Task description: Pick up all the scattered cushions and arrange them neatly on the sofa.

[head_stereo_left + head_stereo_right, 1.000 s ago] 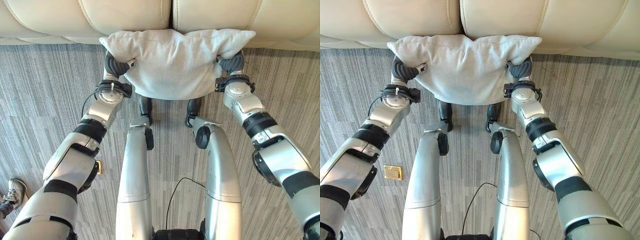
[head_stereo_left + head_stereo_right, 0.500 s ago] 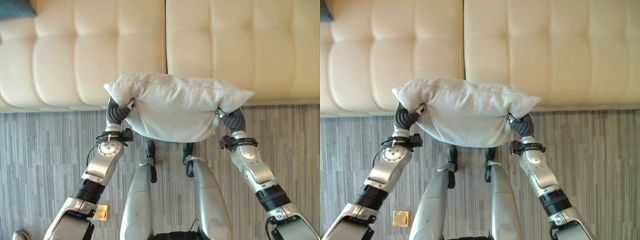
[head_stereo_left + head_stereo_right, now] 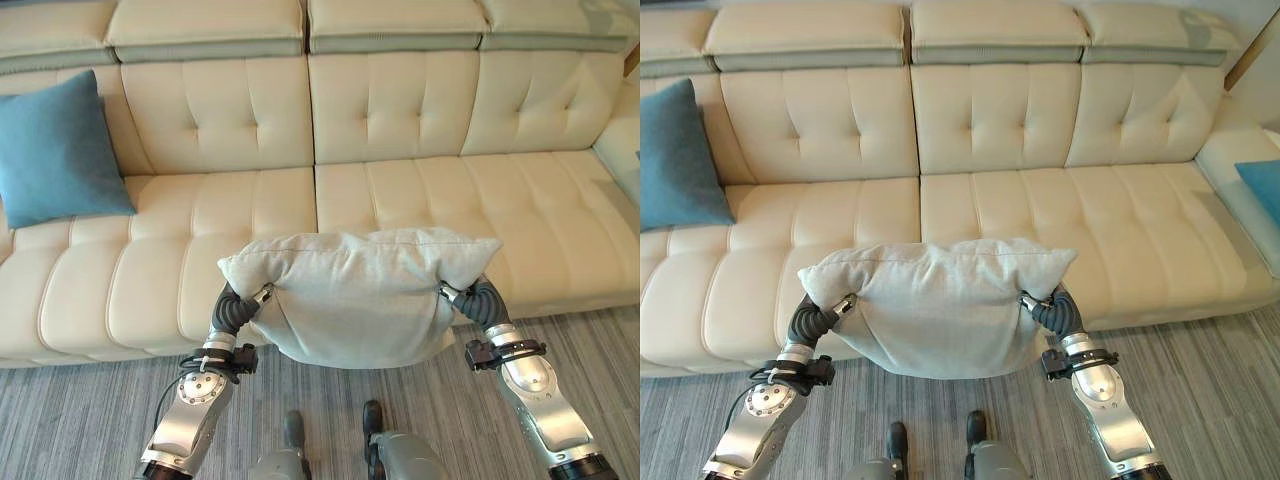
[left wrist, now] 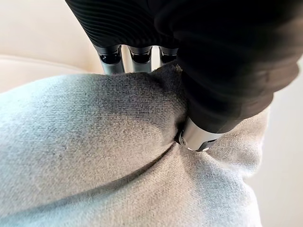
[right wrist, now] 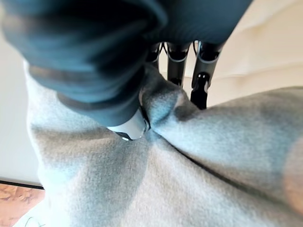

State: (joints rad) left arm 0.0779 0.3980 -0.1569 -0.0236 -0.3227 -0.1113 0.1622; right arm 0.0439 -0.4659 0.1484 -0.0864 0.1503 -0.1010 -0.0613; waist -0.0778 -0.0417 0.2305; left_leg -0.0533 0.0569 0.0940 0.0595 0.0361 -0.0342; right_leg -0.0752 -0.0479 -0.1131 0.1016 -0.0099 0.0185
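In front of the sofa's (image 3: pixel 420 200) front edge, at the seam between its 2 middle seat sections, I am holding the grey cushion (image 3: pixel 355 295) off the floor (image 3: pixel 90 430) with both hands. My left hand (image 3: pixel 238 312) is gripping the cushion's left end: in the left wrist view my thumb (image 4: pixel 196 136) is pressing into the fabric while my fingers (image 4: pixel 131 56) are reaching over its top edge, so the cloth is being pinched between them. My right hand (image 3: pixel 478 300) is clamping the right end in the same way, thumb (image 5: pixel 128 126) dug into the fabric and fingers (image 5: pixel 176 66) curling behind the bunched corner. The cushion is sagging between the 2 grips, its top corners flaring outward. A blue cushion (image 3: pixel 55 150) is leaning upright against the backrest near the sofa's left end.
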